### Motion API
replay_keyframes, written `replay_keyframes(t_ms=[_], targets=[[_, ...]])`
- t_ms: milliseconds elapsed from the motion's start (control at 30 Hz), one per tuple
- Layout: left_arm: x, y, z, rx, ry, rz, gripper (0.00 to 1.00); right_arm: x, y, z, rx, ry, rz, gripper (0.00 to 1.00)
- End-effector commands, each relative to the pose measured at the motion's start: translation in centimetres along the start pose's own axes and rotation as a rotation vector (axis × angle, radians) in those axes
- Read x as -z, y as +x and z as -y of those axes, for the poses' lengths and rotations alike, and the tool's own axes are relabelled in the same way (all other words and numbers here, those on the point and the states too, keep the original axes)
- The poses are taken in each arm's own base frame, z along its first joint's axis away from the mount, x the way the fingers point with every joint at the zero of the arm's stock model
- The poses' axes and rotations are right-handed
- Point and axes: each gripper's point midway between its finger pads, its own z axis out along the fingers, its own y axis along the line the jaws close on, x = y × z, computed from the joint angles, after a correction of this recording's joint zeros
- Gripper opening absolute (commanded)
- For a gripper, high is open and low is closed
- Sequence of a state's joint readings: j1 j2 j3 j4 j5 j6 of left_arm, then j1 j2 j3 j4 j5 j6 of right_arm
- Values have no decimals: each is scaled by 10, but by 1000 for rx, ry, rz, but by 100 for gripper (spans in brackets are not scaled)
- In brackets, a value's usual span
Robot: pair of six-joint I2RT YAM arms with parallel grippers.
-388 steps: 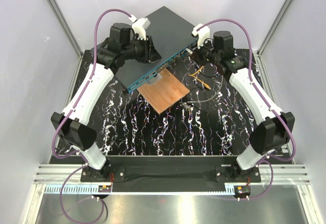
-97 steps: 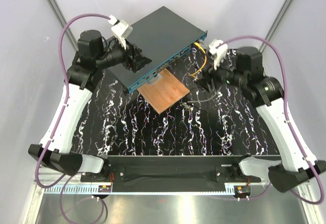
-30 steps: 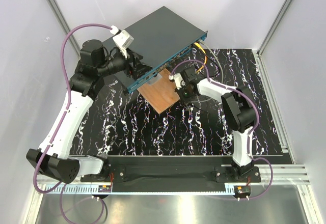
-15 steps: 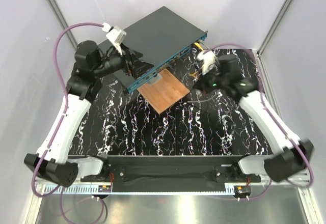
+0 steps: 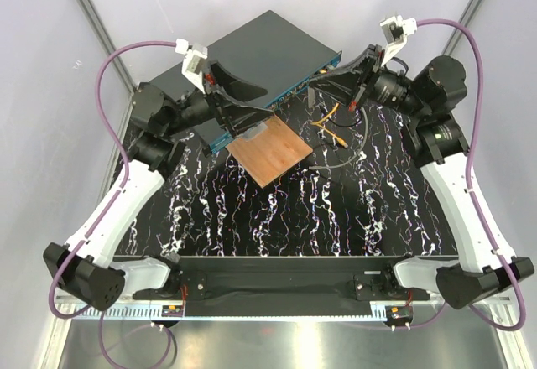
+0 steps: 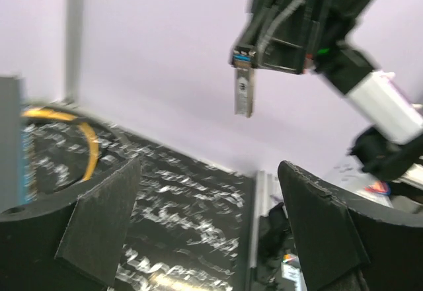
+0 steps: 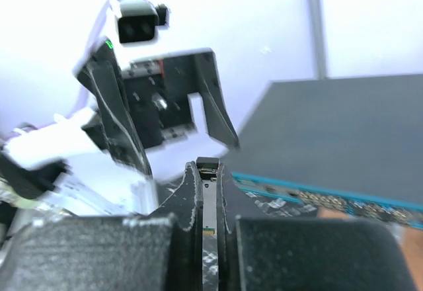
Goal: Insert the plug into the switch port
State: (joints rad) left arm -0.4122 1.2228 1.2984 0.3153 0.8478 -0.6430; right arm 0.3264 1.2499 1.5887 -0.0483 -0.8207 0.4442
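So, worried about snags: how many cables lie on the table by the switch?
3: a yellow and a black cable near the switch, a thin grey cable looping beside it; others may be hidden.

We find open desk [image 5: 277,218] along the near edge. Toward the far edge the switch [image 5: 268,50] stands across the middle, the wooden board [image 5: 270,153] just beside its teal row of switch ports [image 5: 294,90]. Yellow, black and grey cables [image 5: 357,155] clutter the far-right part. The left gripper [image 5: 260,107], spread wide, hangs over the row's left end; the right gripper [image 5: 317,84], clamped on the plug [image 5: 310,94], at its right end.
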Motion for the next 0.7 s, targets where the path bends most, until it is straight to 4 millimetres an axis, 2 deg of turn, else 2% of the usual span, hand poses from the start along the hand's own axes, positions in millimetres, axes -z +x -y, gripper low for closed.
replay_keyframes(t_ms=[0,200,400,500,667], targets=[[-13,-19,29,-29,120,68,91,-7,-20,-24,-105,-139,62,0],[-34,-13,41,13,168,73,89,-17,-13,-28,-131,-187,61,0],[-51,-7,37,63,164,67,86,-21,-11,-34,-148,-212,73,0],[-56,-10,37,118,179,80,80,-22,-7,-35,-172,-219,79,0],[-58,-15,54,156,278,100,69,-22,0,-33,-168,-210,78,0]])
